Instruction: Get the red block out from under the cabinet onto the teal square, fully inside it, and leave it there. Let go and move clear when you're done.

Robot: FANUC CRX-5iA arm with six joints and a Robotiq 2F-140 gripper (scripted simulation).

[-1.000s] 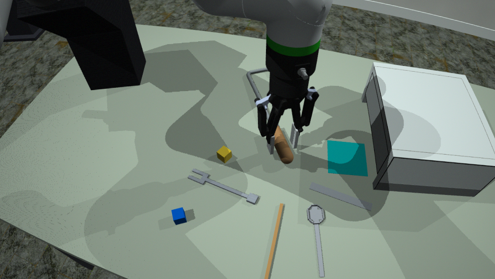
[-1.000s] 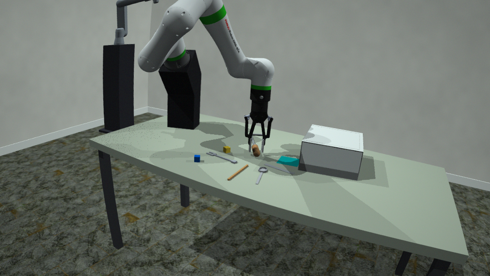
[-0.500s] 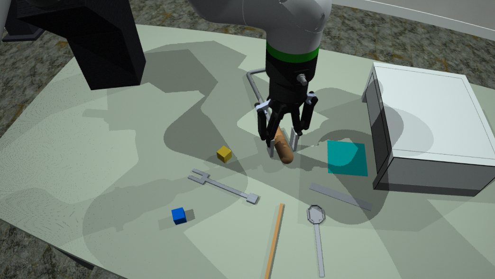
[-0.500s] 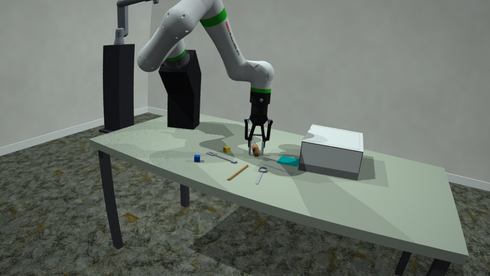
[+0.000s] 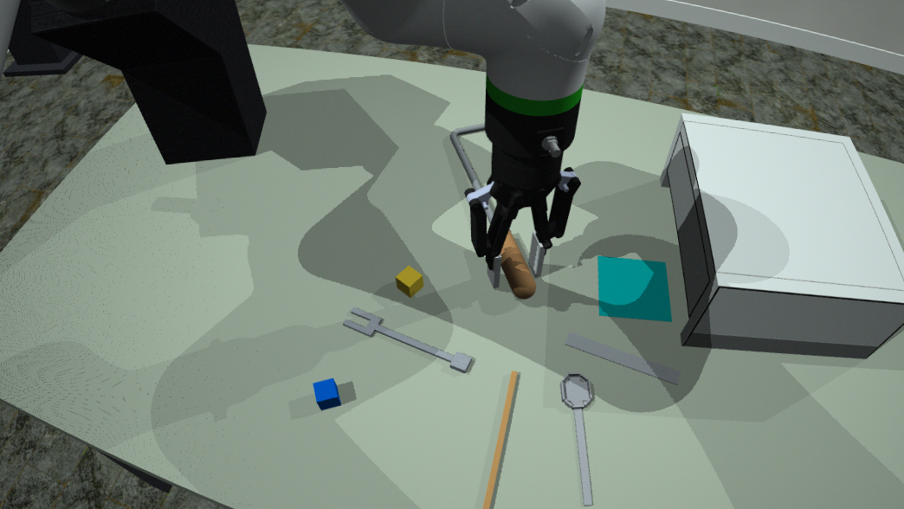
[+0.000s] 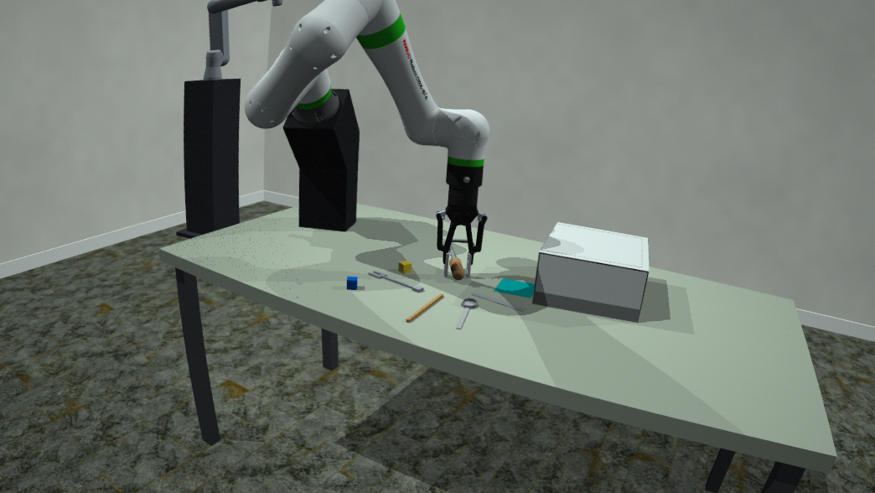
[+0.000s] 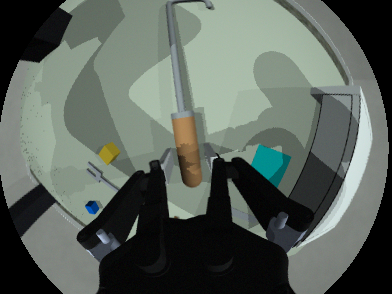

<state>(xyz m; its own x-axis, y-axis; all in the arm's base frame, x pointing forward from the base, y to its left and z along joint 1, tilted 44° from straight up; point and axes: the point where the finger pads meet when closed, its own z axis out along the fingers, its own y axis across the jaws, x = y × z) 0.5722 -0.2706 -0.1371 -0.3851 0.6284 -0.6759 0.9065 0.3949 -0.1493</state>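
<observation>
The red block is hidden in every view. The white cabinet (image 5: 791,202) (image 6: 593,269) (image 7: 334,145) stands at the right, with the teal square (image 5: 636,291) (image 6: 514,286) (image 7: 270,163) on the table just left of it. A hook tool lies left of the square: a wooden handle (image 5: 521,281) (image 6: 457,269) (image 7: 187,151) on a grey metal rod (image 5: 464,157) (image 7: 176,51) with a bent end. My gripper (image 5: 515,268) (image 6: 458,264) (image 7: 188,153) is low over the table and partly open. Its fingers straddle the handle with a small gap on each side.
A yellow cube (image 5: 409,280), a grey fork-shaped tool (image 5: 404,338), a blue cube (image 5: 326,393), a thin wooden stick (image 5: 501,436), a grey spoon-shaped tool (image 5: 578,410) and a flat grey bar (image 5: 619,358) lie in front. A black pedestal (image 5: 183,75) stands at the back left.
</observation>
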